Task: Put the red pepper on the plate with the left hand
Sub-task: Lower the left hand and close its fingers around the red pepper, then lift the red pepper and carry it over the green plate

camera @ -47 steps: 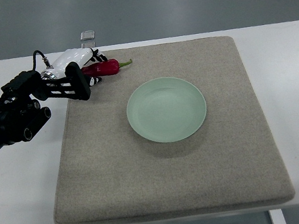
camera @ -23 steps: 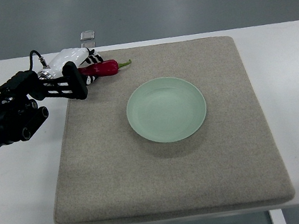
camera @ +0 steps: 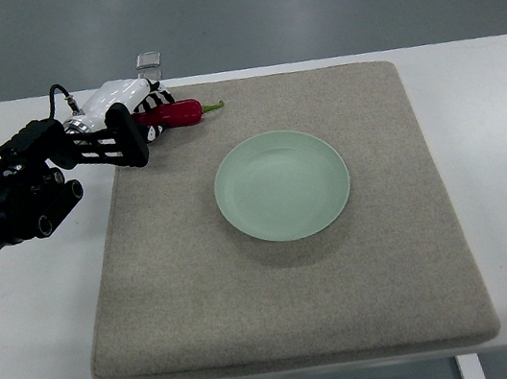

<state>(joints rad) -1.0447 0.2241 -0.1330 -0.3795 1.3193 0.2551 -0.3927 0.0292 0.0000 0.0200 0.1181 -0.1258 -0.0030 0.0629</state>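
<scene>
Pepper: red pepper (camera: 178,114) lies on the grey mat (camera: 290,290) at its far-left corner, green stem pointing right toward the mat's middle, blunt end tucked against the hand.
Long axis: runs roughly left-right across the top view, nearly level, so the hand meets it end-on from the left.
Left hand: left hand (camera: 129,113) comes in from the left edge on a black arm, white shell on top, dark fingers (camera: 153,102) at the pepper's left end.
Hand state: fingers look curled around the blunt end and touching it, but a closed grasp is not clear (fingers partly hidden under the shell), so cannot tell whether it really holds the pepper.
Pepper vs hand: directly right of the hand, touching at the fingertips; most of the red body and the whole stem stick out to the right, uncovered.
Plate: pale green plate (camera: 282,185) sits mid-mat, empty, nearer the robot and to the right of the pepper, well apart from it.
Nearer arm: left one, clearly; the right arm is not in view.
Step, judged: securing the pepper at the corner; lift and carry to the plate not yet done.
Table: white table (camera: 41,313) under the mat.
</scene>
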